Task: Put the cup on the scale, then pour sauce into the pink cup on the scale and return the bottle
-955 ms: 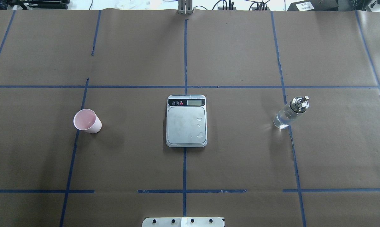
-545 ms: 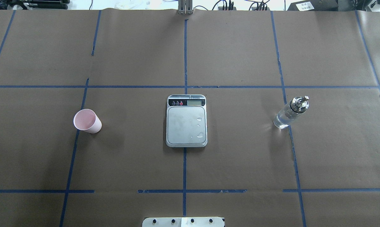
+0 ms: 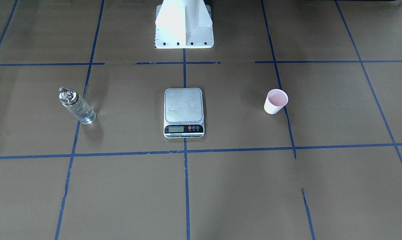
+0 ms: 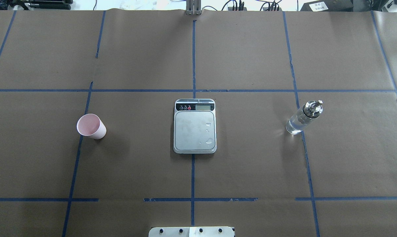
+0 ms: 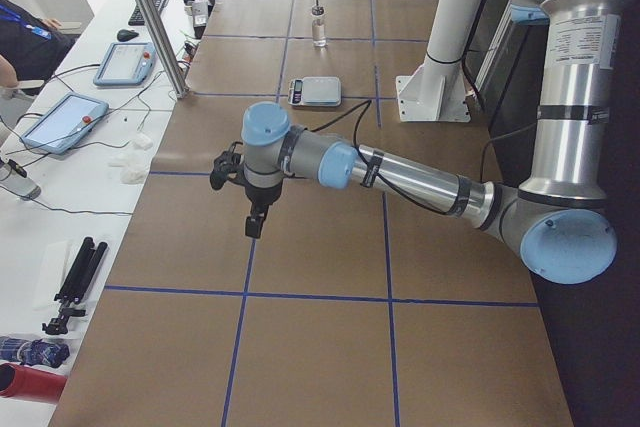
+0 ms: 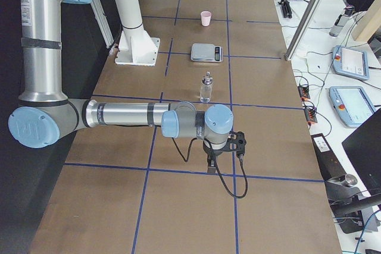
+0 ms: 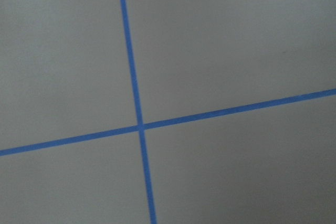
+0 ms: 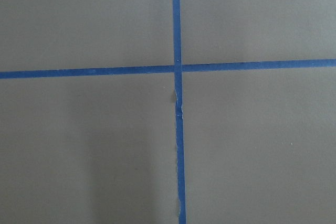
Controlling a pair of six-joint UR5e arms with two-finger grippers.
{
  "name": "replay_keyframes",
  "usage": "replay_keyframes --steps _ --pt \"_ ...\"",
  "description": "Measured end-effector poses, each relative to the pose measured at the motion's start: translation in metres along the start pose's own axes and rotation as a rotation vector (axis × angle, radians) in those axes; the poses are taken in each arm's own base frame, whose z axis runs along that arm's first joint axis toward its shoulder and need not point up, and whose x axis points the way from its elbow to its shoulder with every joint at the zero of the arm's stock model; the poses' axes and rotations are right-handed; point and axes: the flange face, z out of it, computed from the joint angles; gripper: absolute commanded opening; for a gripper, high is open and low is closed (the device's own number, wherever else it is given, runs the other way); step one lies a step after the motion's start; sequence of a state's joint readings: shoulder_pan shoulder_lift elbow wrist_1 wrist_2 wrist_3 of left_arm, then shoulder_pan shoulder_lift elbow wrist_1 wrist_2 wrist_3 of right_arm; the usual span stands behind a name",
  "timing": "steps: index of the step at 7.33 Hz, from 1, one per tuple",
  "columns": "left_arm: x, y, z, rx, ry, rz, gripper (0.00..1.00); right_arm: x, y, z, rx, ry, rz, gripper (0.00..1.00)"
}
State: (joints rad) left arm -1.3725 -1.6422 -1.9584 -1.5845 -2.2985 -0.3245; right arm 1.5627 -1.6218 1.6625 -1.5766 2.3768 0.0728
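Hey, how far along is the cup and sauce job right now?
Nothing done yet. The cup stands on the table, apart from the scale; the bottle stands at the scale's other side. Left gripper and right gripper hang far from all three. All left: place, pour, return.

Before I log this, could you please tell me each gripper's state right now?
Left gripper: open, empty.
Right gripper: open, empty.

**Cup, scale, bottle: in a row, all apart**

Small tapered paper cup (image 4: 91, 126), pale pink: upright, mouth up, on robot's L side, well apart from scale. Flat rect. kitchen scale (image 4: 194, 131), silver steel platform: centre, black display strip on far side from robot, a few droplets (image 4: 210, 141) on platform. Clear glass bottle (image 4: 302, 118) w/ silver pour-spout cap: upright, R side, well apart from scale. Clear colourless liquid (image 4: 294, 126) inside.
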Motion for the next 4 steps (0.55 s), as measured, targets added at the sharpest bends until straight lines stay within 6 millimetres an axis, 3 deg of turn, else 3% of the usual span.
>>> replay_keyframes --steps 1,2,3,4 --pt "0.064 -0.006 0.004 -0.006 0.049 -0.019 1.00 -0.002 -0.001 -0.001 0.004 -0.002 -0.004 1.00" --pt "0.116 -0.004 0.013 -0.027 0.095 -0.026 1.00 -0.004 -0.003 -0.003 0.007 -0.003 -0.008 1.00" --pt "0.151 -0.002 0.019 -0.043 0.131 -0.024 1.00 -0.005 -0.005 -0.003 0.009 -0.003 -0.010 1.00" --pt "0.169 0.001 0.028 -0.059 0.148 -0.027 1.00 -0.006 -0.006 -0.004 0.011 -0.003 -0.012 1.00"
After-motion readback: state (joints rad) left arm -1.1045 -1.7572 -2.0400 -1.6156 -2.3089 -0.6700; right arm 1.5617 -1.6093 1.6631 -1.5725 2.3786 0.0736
